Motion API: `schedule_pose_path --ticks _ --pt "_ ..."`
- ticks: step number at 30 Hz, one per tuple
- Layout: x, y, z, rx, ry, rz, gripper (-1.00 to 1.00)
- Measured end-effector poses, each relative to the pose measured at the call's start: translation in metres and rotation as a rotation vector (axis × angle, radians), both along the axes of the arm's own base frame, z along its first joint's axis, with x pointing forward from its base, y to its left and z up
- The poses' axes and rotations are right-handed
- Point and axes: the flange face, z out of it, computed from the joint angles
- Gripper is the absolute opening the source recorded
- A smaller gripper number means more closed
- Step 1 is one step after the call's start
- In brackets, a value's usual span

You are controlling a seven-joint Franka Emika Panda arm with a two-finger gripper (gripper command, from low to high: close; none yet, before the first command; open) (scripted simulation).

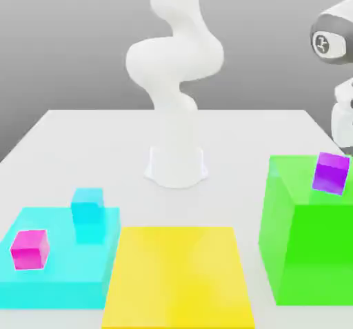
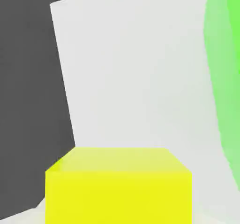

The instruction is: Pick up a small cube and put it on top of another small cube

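While the claw is clenched, purple cube (image 1: 331, 173) on green block (image 1: 310, 238), magenta cube (image 1: 30, 249) on cyan platform (image 1: 62, 279).

Simulated tabletop (image 1: 89, 134), flat-coloured blocks, grey backdrop.

Count on the white table (image 1: 62, 131): 3 small cubes — 1 magenta cube (image 1: 29, 249), 1 cyan cube (image 1: 87, 214), 1 purple cube (image 1: 331, 173). 3 platforms — 1 flat cyan slab (image 1: 58, 279), 1 flat yellow slab (image 1: 178, 276), 1 tall green block (image 1: 307, 252). 1 white robot arm (image 1: 174, 65).
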Motion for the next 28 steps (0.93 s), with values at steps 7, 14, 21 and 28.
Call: schedule_pose_path --ticks 7,14,21,28 --pt "0.092 -0.228 -0.003 -0.115 -0.03 -0.266 -1.0" --pt "0.054 -0.472 -0.028 -0.262 0.036 -0.513 -1.0" --pt "-0.004 -0.561 -0.112 -0.321 0.135 -0.57 -1.0" --pt "-0.004 -0.558 -0.126 -0.324 0.136 -0.562 1.0"
